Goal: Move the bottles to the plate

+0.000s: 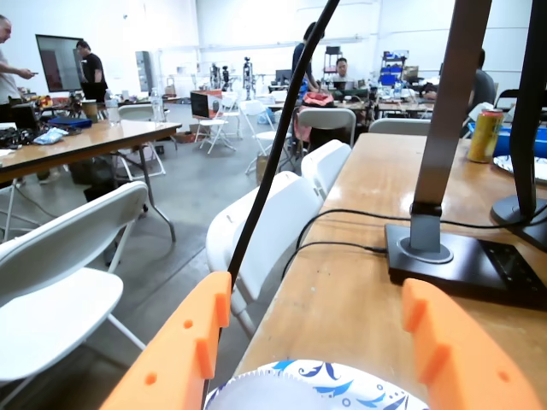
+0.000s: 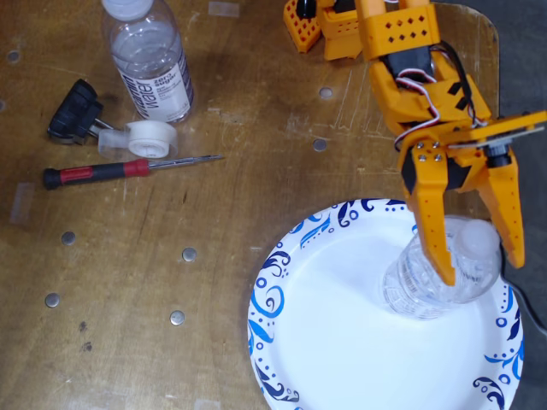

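Scanning the fixed view from left to right, a black clip [image 2: 75, 109], a red-handled screwdriver [image 2: 128, 168] and a clear tape roll [image 2: 149, 137] are being shown lying on the wooden table [image 2: 171, 273], with the labelled bottle [image 2: 149, 60] standing just above them, well apart from the plate [image 2: 342, 342]. Further right, the ribbed bottle [image 2: 440, 273] is being seen standing on the plate's right half, and the orange gripper [image 2: 479, 260] is being held around its cap, fingers spread, one finger [image 2: 432, 231] crossing in front of the bottle. Whether the pads are being pressed against the plastic cannot be told; the jaws are judged to be open, so the first bottle is taken as being released. The next move is judged to call for a lift clear without tipping it, then a reach across to the labelled bottle.

In the wrist view both fingers and a sliver of the plate rim [image 1: 342, 380] are being shown; the bottle cannot be clearly made out there, and the plate's lower edge is being cut off in the fixed view.
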